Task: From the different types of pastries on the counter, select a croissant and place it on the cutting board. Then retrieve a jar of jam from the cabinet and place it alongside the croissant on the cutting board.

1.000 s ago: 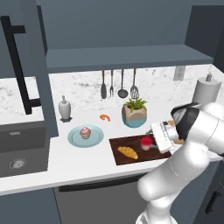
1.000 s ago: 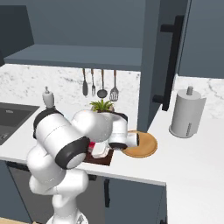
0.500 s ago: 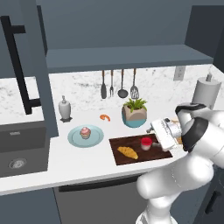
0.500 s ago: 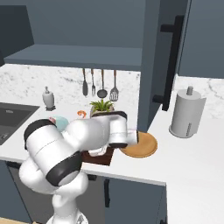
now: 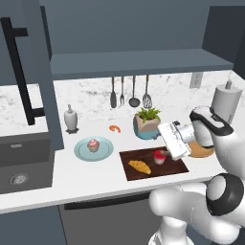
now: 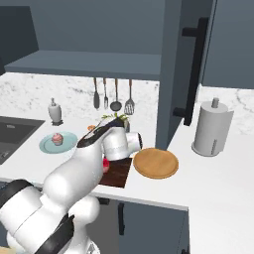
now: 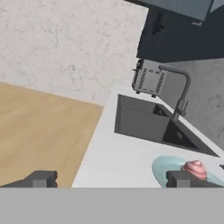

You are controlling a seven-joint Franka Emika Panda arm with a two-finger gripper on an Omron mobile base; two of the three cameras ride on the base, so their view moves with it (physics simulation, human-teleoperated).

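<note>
Here we record: golden-brown crescent croissant (image 5: pixel 139 166) and small white red-lidded jam jar (image 5: pixel 159 157) both resting on the dark brown wooden cutting board (image 5: pixel 174 165), white speckled surface (image 5: pixel 91 173). Our hand (image 5: pixel 161 154), fingers apart, sits beside the jar.

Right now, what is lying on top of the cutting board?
On the cutting board lie the croissant, toward its left end, and the red-lidded jar of jam further right. The gripper sits at the jar, hiding its right side; it covers the board's back right corner.
</note>
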